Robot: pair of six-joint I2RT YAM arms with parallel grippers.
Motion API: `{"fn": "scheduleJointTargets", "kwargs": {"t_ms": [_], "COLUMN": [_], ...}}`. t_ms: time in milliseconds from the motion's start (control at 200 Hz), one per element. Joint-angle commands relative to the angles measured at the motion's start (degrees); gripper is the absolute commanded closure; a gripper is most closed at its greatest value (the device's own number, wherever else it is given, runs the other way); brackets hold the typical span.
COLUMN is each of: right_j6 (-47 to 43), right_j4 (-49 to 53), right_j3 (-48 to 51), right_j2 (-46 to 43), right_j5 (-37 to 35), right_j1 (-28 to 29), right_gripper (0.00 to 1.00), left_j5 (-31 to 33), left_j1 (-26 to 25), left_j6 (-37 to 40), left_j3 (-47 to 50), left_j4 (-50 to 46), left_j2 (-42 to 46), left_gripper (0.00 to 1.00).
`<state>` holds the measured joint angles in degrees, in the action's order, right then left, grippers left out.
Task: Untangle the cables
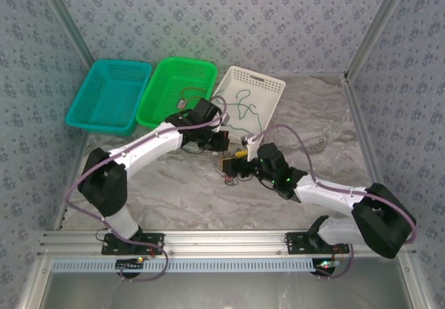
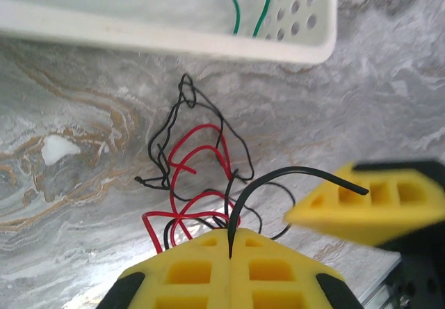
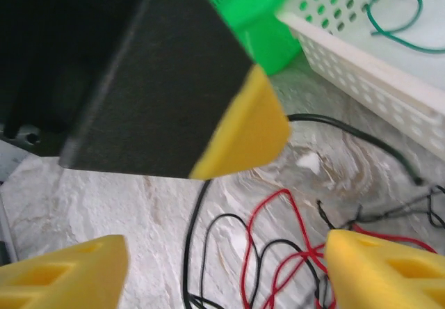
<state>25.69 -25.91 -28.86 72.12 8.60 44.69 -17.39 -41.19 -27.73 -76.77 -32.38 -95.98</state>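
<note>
Two arms crowd the middle of the marble table point(image 1: 327, 114), right in front of the white basket point(image 1: 268, 86). Look at the left gripper point(image 2: 229, 243): yellow fingers pressed tight together, pinching a black cable point(image 2: 292, 170) that arcs up out of the seam! Just beyond it, the red and black cables point(image 2: 198, 173) lie knotted on the table, near the basket wall. Over on the other side, the right gripper point(image 3: 226, 253) hangs spread wide, nothing between its fingers, the tangle below. One green cable point(image 3: 379, 30) lies looped inside the white basket.
</note>
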Motion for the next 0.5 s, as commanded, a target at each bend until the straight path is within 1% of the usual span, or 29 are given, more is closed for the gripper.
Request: {"fn": "scheduleJointTargets", "kwargs": {"t_ms": [0, 40, 155, 255, 310, 335, 455, 495], "right_j6": [-3.9, -4.0, -5.5, -5.4, -5.4, -5.5, -6.0, -5.8], "right_j4": [-6.6, -7.8, -11.7, -14.6, -15.0, -14.9, -13.7, -13.6], "right_j3": [-0.4, -0.3, -0.3, -0.2, -0.3, -0.4, -1.2, -1.2], "right_j2": [2.4, 3.4, 5.5, 6.9, 7.5, 7.6, 8.3, 8.3], "right_j5": [-1.1, -3.0, -8.5, -13.2, -15.2, -15.7, -18.4, -19.6], "right_j1": [0.9, 1.7, 4.1, 5.2, 5.7, 6.0, 7.2, 7.5], "right_gripper": [0.31, 0.33, 0.44, 0.46, 0.57, 0.60, 0.66, 0.70], "left_j5": [-0.8, -1.0, -0.1, 0.5, 0.7, 0.9, 2.0, 2.1], "left_j1": [0.5, 0.5, 0.5, 0.5, 0.5, 0.6, 0.5, 0.5], "left_j6": [-3.6, -5.0, -8.2, -9.7, -9.7, -9.6, -8.9, -8.9], "left_j3": [-1.2, -0.7, 0.7, 1.5, 1.7, 1.7, 1.5, 1.6], "left_j4": [-0.4, 0.8, 3.9, 5.6, 5.8, 5.6, 4.9, 4.9], "left_j2": [2.5, 2.7, 3.3, 3.8, 4.0, 4.0, 4.4, 4.4], "left_gripper": [1.00, 1.00, 1.00, 1.00, 1.00, 1.00, 1.00, 1.00]}}
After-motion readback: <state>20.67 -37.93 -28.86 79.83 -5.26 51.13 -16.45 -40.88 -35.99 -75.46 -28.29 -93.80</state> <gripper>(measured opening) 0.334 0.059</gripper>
